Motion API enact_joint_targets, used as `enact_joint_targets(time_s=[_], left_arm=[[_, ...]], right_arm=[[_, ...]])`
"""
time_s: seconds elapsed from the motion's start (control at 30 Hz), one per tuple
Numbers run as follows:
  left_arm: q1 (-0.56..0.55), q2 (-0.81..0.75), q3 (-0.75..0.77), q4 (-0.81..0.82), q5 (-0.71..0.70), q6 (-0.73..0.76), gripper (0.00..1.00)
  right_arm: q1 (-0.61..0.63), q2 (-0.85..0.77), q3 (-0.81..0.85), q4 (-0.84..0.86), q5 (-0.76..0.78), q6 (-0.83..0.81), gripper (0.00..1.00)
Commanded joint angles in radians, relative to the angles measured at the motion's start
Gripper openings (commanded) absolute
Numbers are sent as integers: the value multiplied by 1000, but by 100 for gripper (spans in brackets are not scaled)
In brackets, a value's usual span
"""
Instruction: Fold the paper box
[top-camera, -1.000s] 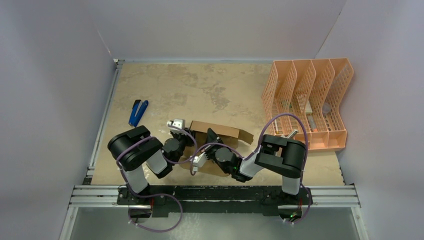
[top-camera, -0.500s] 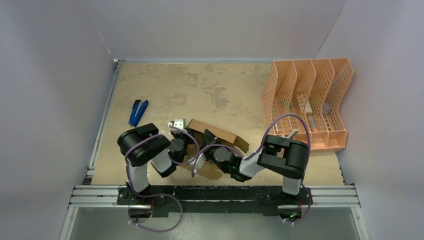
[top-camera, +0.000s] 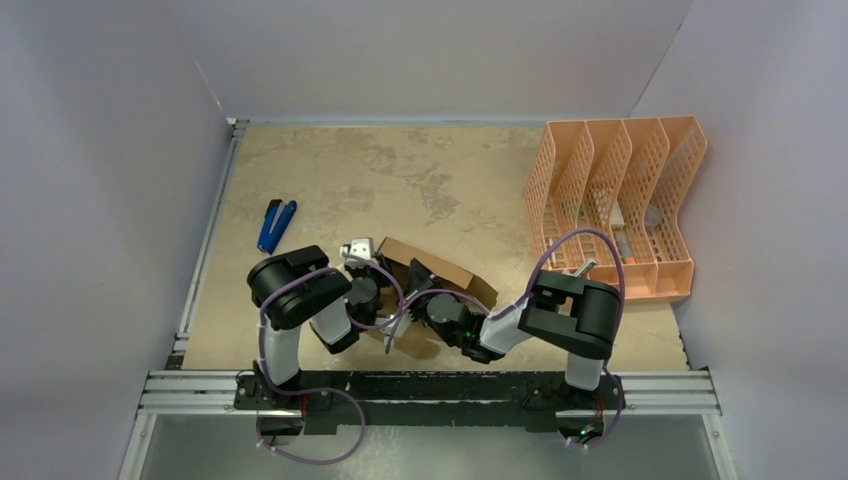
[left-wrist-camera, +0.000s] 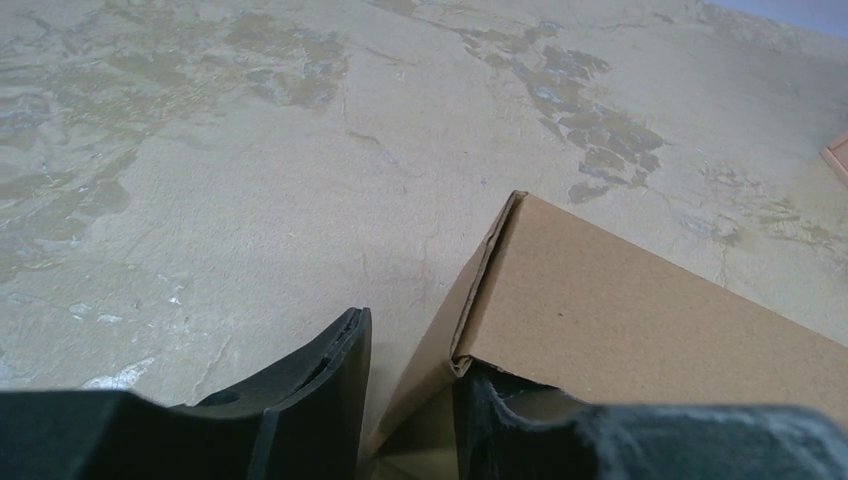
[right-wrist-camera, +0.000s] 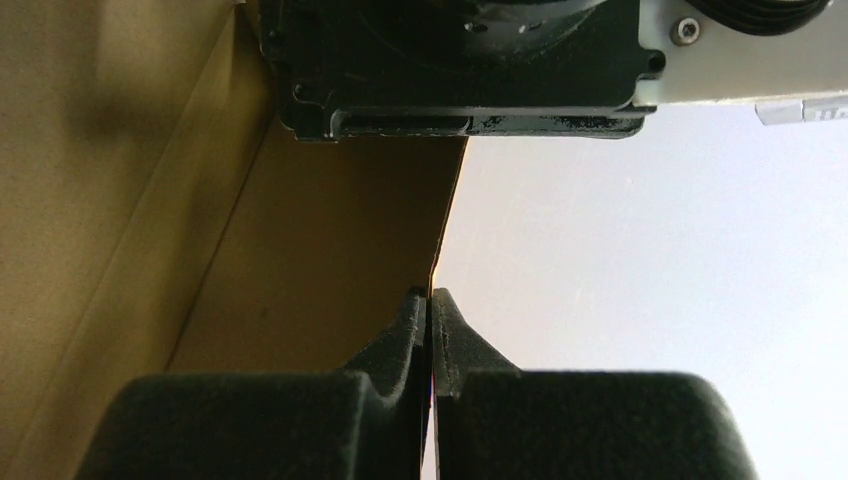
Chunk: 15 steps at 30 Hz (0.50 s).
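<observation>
The paper box (top-camera: 445, 275) is plain brown cardboard, partly folded, lying just in front of both arms. In the left wrist view its top panel (left-wrist-camera: 640, 310) and one corner fill the right side. My left gripper (left-wrist-camera: 412, 345) stands open astride the box's end wall, one finger outside and the other tucked under the top panel. My right gripper (right-wrist-camera: 430, 300) is shut on the thin edge of a cardboard flap (right-wrist-camera: 300, 250), held up over the box (top-camera: 422, 278). The left wrist housing (right-wrist-camera: 470, 60) shows right above that flap.
A blue hand tool (top-camera: 276, 224) lies on the mottled tabletop at the left. A peach-orange perforated file organizer (top-camera: 615, 205) stands at the right edge. Pale walls close in three sides, and a metal rail (top-camera: 430, 388) runs along the near edge.
The left arm's elbow has swung right, closer to the box. The box's right end has drawn in and turned slightly. The right gripper keeps its pinch on the flap.
</observation>
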<state>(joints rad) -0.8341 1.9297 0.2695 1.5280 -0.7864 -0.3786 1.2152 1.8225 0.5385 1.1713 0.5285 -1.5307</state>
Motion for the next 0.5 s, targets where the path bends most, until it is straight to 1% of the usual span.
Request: enact_joint_targets(time_s=[0.0,0.07,0.2,0.27,0.47], left_arm=[[48,34,8,204,-183,29,37],[48,32,-4,205,-139,23,43],[48,2,-51,205,-100,-8,55],[48,-19,-76,205,-83,-14,58],[48,-79,-138,203,6,-35,65]], right_arm=[[27,-51,-3,0,18,26,0],[27,-52,-3,2,21,24,0],[27,-49,-3,1,21,23,0],[27,-41,-2,4,20,23,0],[27,-12,7,27,23,1,0]])
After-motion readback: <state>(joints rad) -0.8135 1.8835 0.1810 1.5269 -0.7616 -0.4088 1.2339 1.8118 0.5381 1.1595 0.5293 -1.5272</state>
